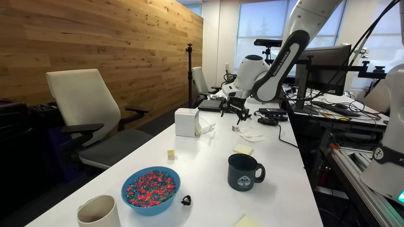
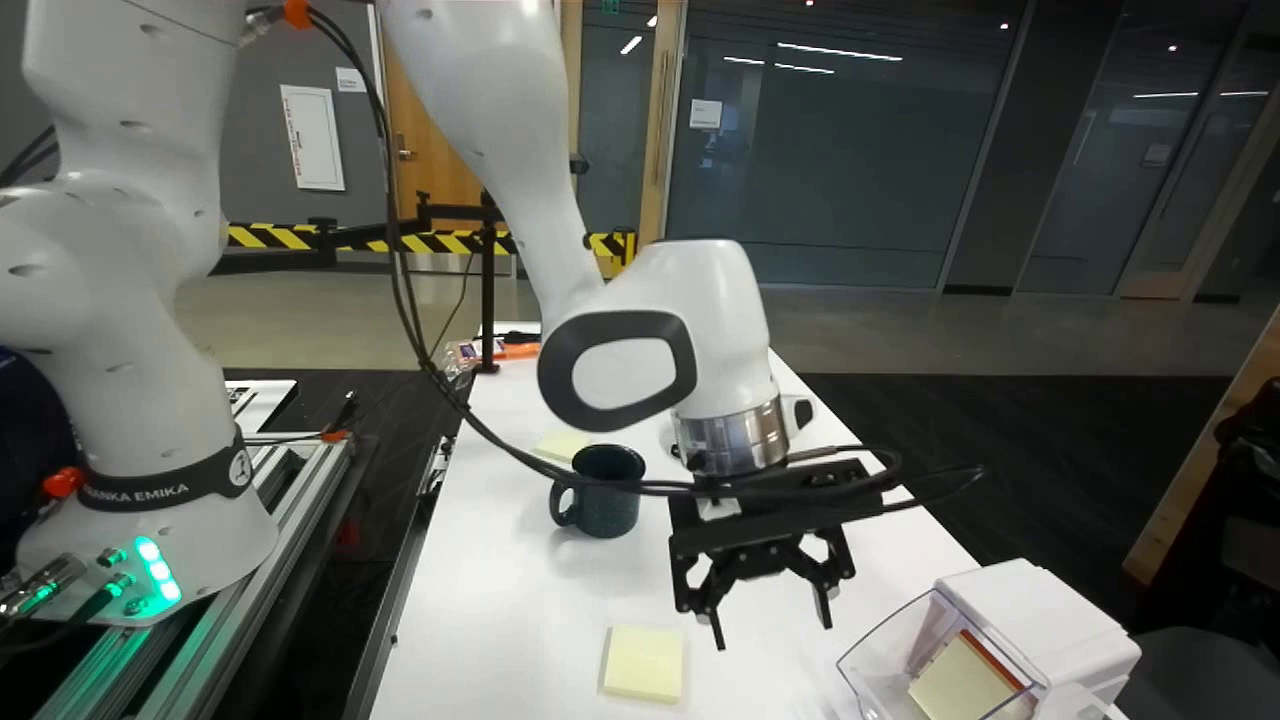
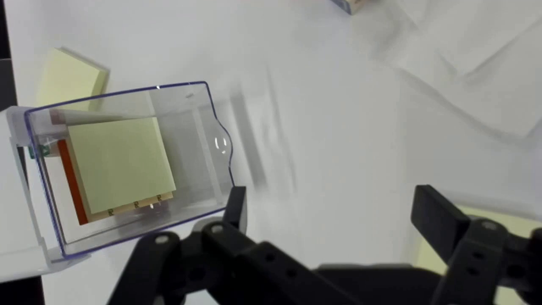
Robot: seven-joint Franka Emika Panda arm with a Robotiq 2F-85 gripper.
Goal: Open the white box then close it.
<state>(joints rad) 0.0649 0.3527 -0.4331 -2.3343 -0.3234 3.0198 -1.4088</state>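
The white box [image 1: 185, 123] stands upright on the white table, and it also shows in an exterior view [image 2: 1045, 625]. Its clear front flap [image 2: 890, 660] is tilted outward and open at the top. In the wrist view the box body [image 3: 17, 207] is at the left edge. A pale yellow note pad [image 3: 120, 163] lies inside the flap [image 3: 190, 144]. My gripper [image 3: 334, 212] is open and empty, in front of and above the box's flap side. Its left finger overlaps the flap's corner in the wrist view; I cannot tell whether they touch. Both exterior views show the gripper [image 1: 230, 119] [image 2: 773, 633] above the table.
A dark mug [image 1: 241, 175], a blue bowl [image 1: 139, 208] of colored bits and a cream cup [image 1: 99, 212] stand on the table. A small cube [image 1: 235, 128], a crumpled tissue [image 1: 252, 135] and a yellow note pad [image 2: 643, 665] lie near the gripper. Black cabled devices [image 1: 271, 119] sit by the edge.
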